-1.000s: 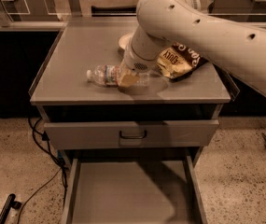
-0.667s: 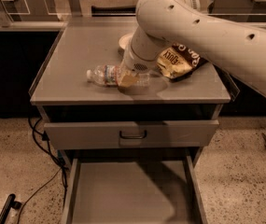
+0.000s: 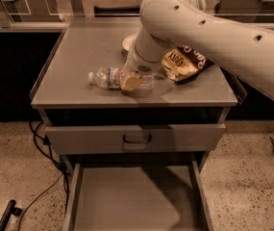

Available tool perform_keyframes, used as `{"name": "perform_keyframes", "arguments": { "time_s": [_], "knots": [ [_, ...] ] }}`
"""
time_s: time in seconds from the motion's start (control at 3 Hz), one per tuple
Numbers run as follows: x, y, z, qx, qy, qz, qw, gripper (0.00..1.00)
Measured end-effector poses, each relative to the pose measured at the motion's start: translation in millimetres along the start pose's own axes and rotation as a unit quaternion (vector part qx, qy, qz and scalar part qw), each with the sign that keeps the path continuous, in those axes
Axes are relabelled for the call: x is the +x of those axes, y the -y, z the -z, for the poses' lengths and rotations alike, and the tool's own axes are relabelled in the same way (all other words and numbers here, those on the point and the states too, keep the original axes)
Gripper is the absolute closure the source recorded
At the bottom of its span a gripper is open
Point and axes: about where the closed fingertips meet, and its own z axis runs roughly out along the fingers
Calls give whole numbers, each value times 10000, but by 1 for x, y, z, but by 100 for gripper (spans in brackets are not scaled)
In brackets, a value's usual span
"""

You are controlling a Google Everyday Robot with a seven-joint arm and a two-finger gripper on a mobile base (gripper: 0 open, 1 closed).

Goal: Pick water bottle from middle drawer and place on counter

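Note:
The water bottle (image 3: 108, 77) lies on its side on the counter (image 3: 86, 47), near the front edge, white cap pointing left. My gripper (image 3: 131, 82) is down on the counter at the bottle's right half, around its body, with the thick white arm reaching in from the right. The middle drawer (image 3: 134, 196) stands pulled out below, its flat floor bare.
A brown chip bag (image 3: 184, 64) lies on the counter right of the gripper. A white bowl (image 3: 128, 43) sits behind the arm, partly hidden. A shut drawer front with a dark handle (image 3: 136, 138) is above the open drawer. Cables (image 3: 43, 143) trail on the floor at left.

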Motion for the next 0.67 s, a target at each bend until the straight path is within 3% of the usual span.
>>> {"name": "perform_keyframes", "arguments": {
  "time_s": [0.33,0.67],
  "knots": [
    [0,0,0,0,0,0,10000,0],
    [0,0,0,0,0,0,10000,0]
  ]
}}
